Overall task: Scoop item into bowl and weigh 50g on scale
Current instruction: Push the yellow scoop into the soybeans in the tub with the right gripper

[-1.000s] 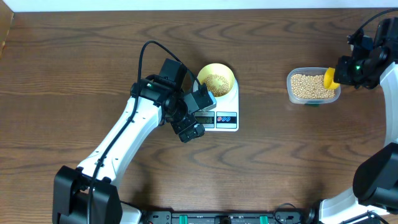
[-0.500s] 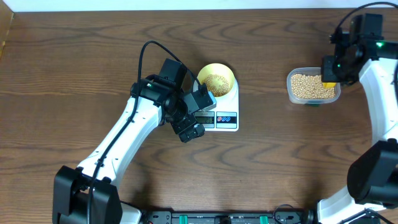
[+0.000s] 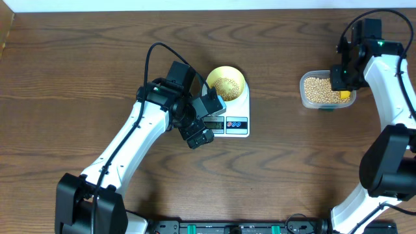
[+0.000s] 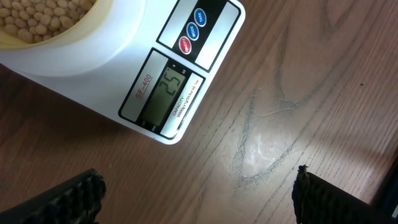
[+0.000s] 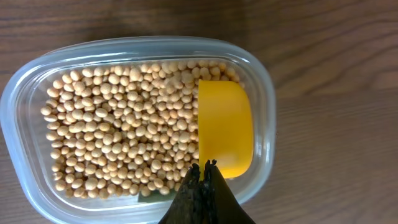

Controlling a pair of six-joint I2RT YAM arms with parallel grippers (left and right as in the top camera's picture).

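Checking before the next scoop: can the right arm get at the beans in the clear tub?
Probably yes. The right claw, shut on the yellow scoop, hangs over the clear tub, which has no lid. The scoop's cup sits at the beans at one end, with nothing between.

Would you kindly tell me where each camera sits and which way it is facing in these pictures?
Overhead: fixed above the table, facing straight down; left arm and right arm show, plus scale, bowl, tub.
Left wrist: on the left arm, facing down past the open left gripper at the scale's display.
Right wrist: on the right arm, facing down past the shut right gripper holding the scoop over the tub's beans.
Shared: overhead and left wrist both show scale and bowl.
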